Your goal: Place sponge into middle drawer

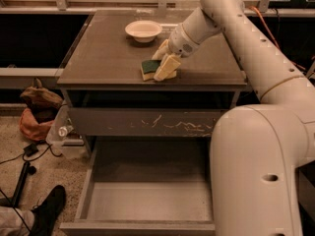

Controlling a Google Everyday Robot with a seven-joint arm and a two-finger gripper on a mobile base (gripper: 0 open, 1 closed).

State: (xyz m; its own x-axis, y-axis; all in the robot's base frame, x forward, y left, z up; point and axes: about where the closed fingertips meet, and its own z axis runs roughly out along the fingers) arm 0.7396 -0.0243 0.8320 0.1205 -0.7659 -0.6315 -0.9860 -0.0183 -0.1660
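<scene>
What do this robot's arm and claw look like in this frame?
The arm is smooth, off-white plastic, built of thick rounded tubular segments with thin seams at the joints. The bulky near segment has one small dark hole. No cables or lettering show on it. The claw, down at the sponge on the cabinet top, is a paler cream-yellow and blocky.

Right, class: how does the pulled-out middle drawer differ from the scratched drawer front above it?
The scratched drawer front is shut, while the middle drawer stands pulled out with its floor showing. The front bears pale scratch marks; the middle drawer's floor is plain. Both are grey and about as wide as the cabinet. The gripper is at neither: it is up on the cabinet top by the sponge.
</scene>
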